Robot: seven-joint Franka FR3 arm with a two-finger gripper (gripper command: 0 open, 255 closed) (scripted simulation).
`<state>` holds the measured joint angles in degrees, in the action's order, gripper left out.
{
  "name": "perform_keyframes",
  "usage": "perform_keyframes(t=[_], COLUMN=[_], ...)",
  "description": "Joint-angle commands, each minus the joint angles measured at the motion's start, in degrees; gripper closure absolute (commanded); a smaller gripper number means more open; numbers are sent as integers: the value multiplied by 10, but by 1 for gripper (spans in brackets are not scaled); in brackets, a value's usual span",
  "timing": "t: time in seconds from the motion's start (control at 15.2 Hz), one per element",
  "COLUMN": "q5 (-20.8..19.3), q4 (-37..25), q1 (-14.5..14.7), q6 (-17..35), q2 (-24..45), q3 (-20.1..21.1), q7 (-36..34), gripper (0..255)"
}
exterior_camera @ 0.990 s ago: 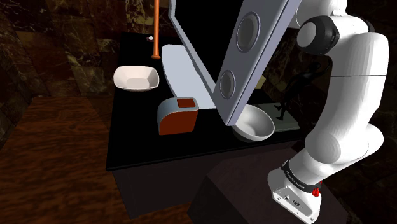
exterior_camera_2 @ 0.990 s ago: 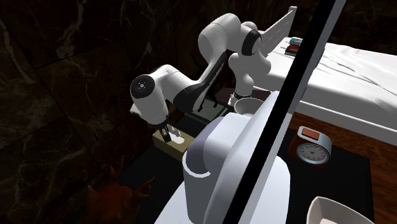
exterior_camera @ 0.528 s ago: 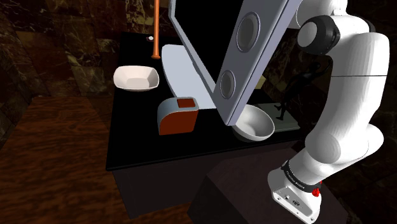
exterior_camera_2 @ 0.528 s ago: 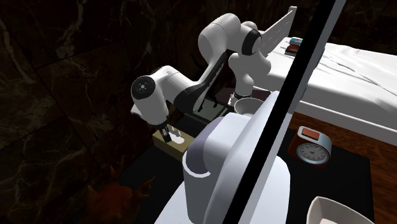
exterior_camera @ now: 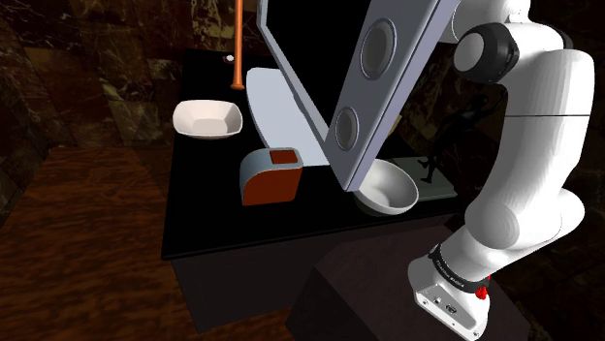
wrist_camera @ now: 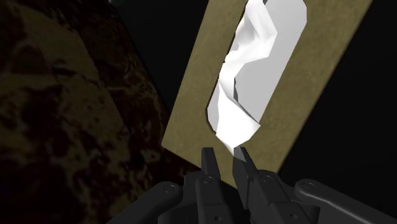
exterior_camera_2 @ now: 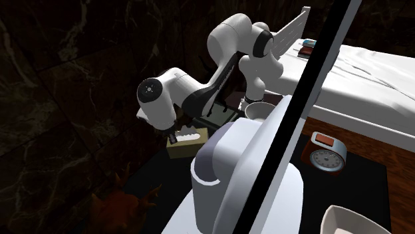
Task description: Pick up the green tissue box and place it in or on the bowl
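One olive-coloured tissue box (wrist_camera: 191,121) hangs tilted at the end of the arm and appears to be just clear of the black table (exterior_camera: 223,232). A white tissue (wrist_camera: 245,76) spills from its slot. The black gripper (wrist_camera: 222,159) has its two fingers drawn close with only a sliver between them. They pinch the box at its near short end, just under the tip of the tissue. The box's long axis runs straight away from the fingers, so most of its length juts out ahead of the grip. The round bowl (exterior_camera: 388,189) sits at the table corner nearest the stand, half under the slanted screen (exterior_camera: 320,68). In the second exterior view it lies near the box, up and to the right. The carry looks short, toward the stand, and the overhanging far end of the box will need centring over the rim.
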<state>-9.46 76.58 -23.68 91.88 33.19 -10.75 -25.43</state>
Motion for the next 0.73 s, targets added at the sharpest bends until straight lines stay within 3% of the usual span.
perform_keyframes(t=[0.0,0.66], q5=[0,-1], q4=[0,-53], q1=[0,0], q6=[0,-61], q2=[1,-7], q3=[0,-2], q7=[0,12], gripper=[255,255])
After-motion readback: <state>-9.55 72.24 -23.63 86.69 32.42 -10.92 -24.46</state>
